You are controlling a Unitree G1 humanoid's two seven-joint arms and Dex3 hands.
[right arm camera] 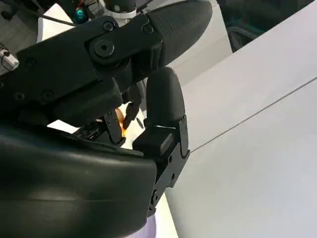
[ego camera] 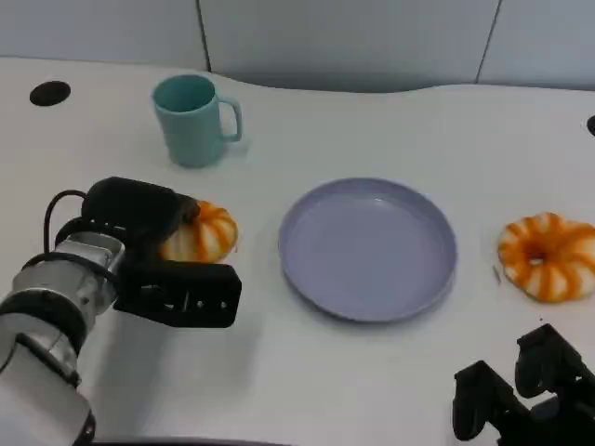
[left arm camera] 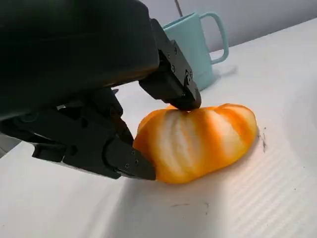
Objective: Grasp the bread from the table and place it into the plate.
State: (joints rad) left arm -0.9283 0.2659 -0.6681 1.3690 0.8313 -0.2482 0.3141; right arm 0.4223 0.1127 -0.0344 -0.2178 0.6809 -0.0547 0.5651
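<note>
Between left robot hand [left arm camera: 143, 129] fingers, bread [left arm camera: 198, 141], touching, on table [ego camera: 307, 372]

White table [ego camera: 307, 372] w/ smooth matte top, far edge curving along the back. Dark round hole [ego camera: 49, 93] at far left of the top, another partly cut off at far right edge [ego camera: 591, 125]. Behind: pale grey-blue wall panels [ego camera: 344, 37] w/ thin dark seams. Light even, soft shadows.
</note>
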